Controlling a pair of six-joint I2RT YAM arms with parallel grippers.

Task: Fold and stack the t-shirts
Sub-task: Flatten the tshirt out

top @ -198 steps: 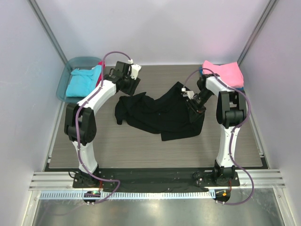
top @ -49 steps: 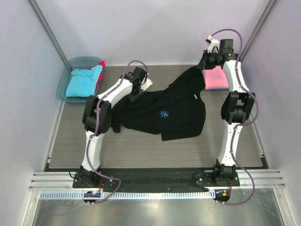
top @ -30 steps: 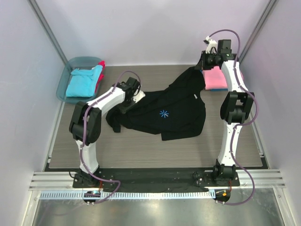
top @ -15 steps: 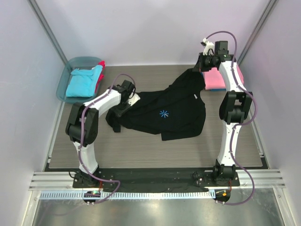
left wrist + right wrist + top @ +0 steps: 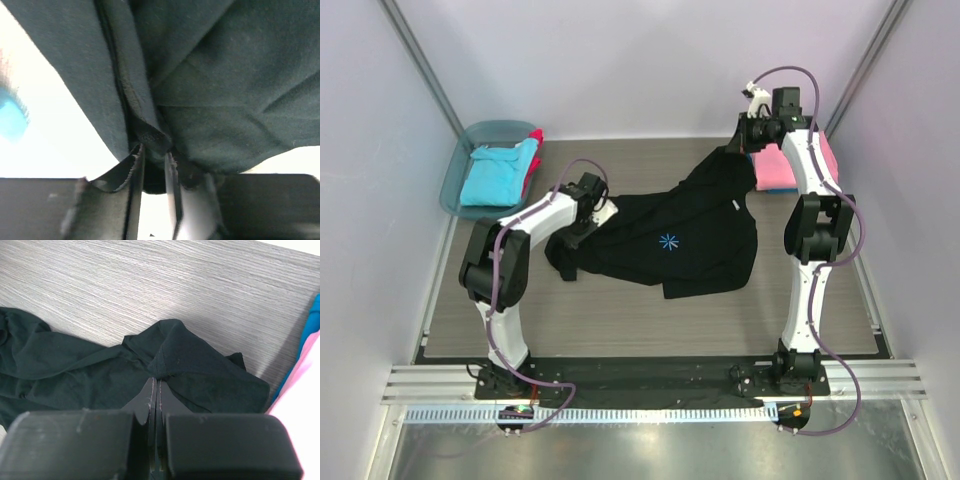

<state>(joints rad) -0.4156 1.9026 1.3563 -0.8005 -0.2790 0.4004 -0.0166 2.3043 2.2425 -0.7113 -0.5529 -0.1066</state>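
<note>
One wood-grain table (image 5: 620,320) in top view; black t-shirt (image 5: 670,235) sprawled mid-frame, asterisk up; pink t-shirt (image 5: 772,172) upper right; pinches only visible from the wrist views: left gripper (image 5: 152,150) clamped on a hem fold, right gripper (image 5: 155,382) squeezed on a raised peak of black cloth.

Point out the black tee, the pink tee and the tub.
black tee (image 5: 695,250): top view, its flat middle.
pink tee (image 5: 772,172): top view, its left part.
tub (image 5: 452,180): top view, its left wall.

A lab test booth — pale walls (image 5: 650,60), aluminium rail (image 5: 425,384).
</note>
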